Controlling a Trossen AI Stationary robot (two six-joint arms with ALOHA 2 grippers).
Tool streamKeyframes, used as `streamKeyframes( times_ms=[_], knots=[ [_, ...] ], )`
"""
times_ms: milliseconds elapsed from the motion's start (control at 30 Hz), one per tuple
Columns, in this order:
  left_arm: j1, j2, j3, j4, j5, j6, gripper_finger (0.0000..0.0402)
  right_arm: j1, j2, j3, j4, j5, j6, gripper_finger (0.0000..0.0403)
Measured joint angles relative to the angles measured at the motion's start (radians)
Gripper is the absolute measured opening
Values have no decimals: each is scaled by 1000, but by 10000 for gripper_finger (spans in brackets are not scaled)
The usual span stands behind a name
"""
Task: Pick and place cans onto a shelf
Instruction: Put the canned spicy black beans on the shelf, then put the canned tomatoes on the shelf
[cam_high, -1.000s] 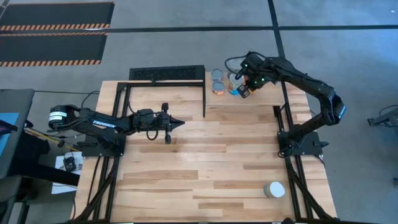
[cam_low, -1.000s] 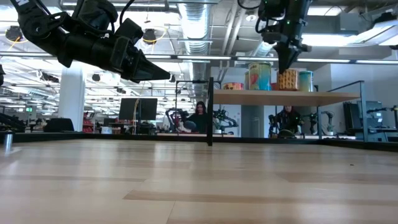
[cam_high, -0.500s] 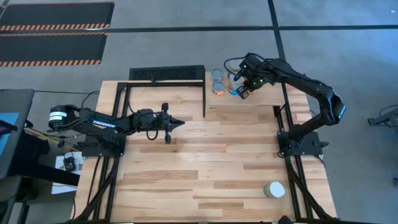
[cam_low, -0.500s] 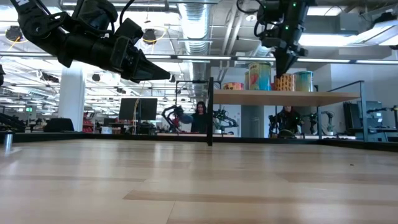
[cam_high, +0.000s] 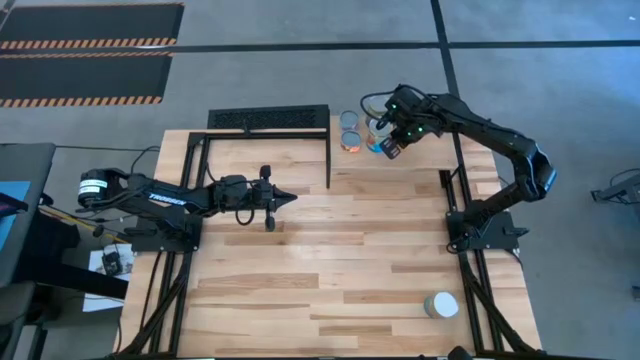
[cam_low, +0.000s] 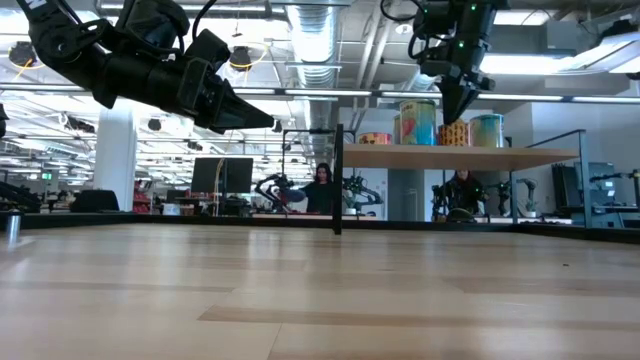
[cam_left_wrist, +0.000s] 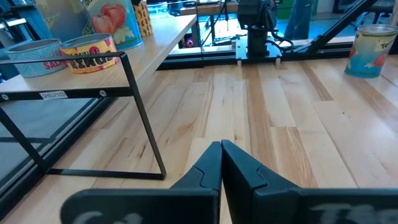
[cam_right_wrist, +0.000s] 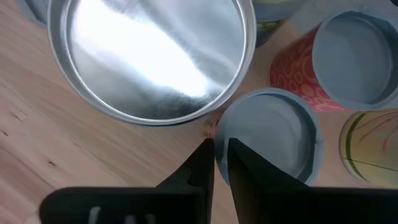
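Your right gripper (cam_low: 459, 108) hangs over the pale wooden shelf (cam_low: 460, 156), fingers slightly open, holding nothing. Cylindrical tins stand upright on the shelf, axes vertical, shiny round tops up; the low view shows at least five cans (cam_low: 418, 122). One more can (cam_high: 440, 305) sits on the plank tabletop (cam_high: 340, 250). Your left gripper (cam_high: 290, 197) hovers mid-table, clenched and empty.

Black-and-orange hazard mats (cam_high: 85, 55) lie on the grey floor far left; beyond the table, what looks like a seated person (cam_low: 322, 188) among monitors (cam_low: 222, 175).
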Motion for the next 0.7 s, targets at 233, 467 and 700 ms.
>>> streamKeyframes(
  times_ms=[233,467,700],
  knots=[
    [0,0,0,0,0,-1,0,-2,0,0,-4,1,2,67],
    [0,0,0,0,0,-2,0,-2,-3,0,-12,19,2,68],
    [0,0,0,-1,0,-2,0,21,-77,0,4,83,-19,68]
  ],
)
